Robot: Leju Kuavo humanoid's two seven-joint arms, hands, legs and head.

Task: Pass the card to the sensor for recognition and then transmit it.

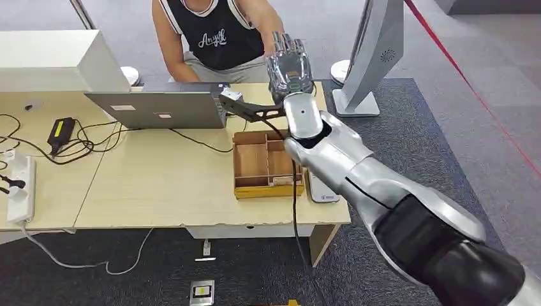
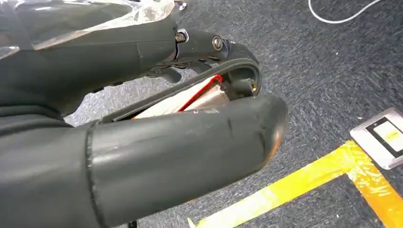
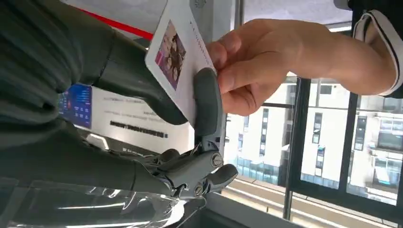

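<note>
My right hand [image 1: 290, 64] is raised past the far edge of the desk toward a seated person [image 1: 214, 35]. In the right wrist view it [image 3: 119, 76] pinches a white card [image 3: 178, 57] with a printed picture between thumb and finger. The person's hand [image 3: 266, 61] grips the card's opposite edge, so both hold it. A flat white device [image 1: 322, 191], possibly the sensor, lies on the desk beside a wooden tray. My left hand [image 2: 166, 142] hangs over the carpet with its fingers curled toward the thumb and nothing in them.
A compartmented wooden tray [image 1: 265, 164] sits on the desk [image 1: 159, 191] under my right forearm. An open laptop [image 1: 159, 108], a black bracket [image 1: 249, 109], cables and a power strip [image 1: 19, 191] lie to the left. A grey stand [image 1: 373, 57] rises at right. Yellow tape [image 2: 304, 185] marks the floor.
</note>
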